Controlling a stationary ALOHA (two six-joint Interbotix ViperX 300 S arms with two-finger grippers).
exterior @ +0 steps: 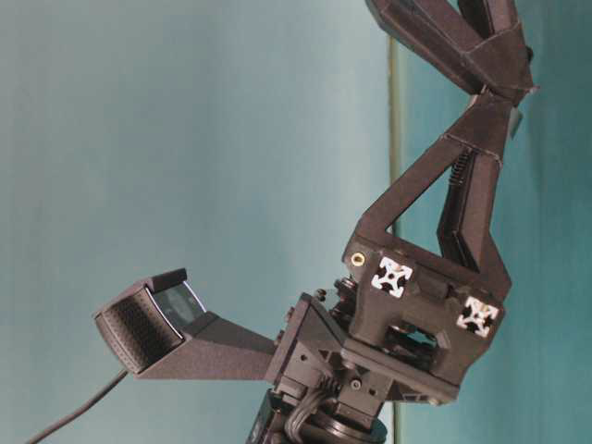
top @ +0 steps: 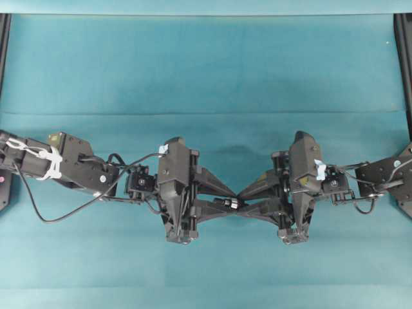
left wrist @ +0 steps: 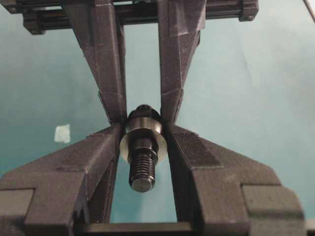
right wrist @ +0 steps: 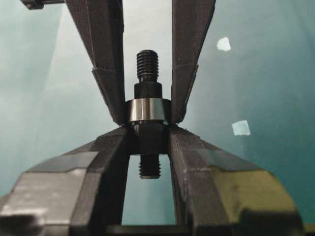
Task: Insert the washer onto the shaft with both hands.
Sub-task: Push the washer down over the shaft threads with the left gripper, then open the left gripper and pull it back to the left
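Washer [left wrist: 143,139] between left end effector [left wrist: 142,118] fingertips

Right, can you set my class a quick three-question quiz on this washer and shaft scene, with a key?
1. True or false: the washer is still clear of the shaft.
2. The right gripper is shut on: A the shaft, B the washer, C nothing.
3. Fill in: the washer is held by the ____ gripper.

Key: 1 false, it already sits around the shaft. 2 A. 3 left; the left gripper clamps its rim.
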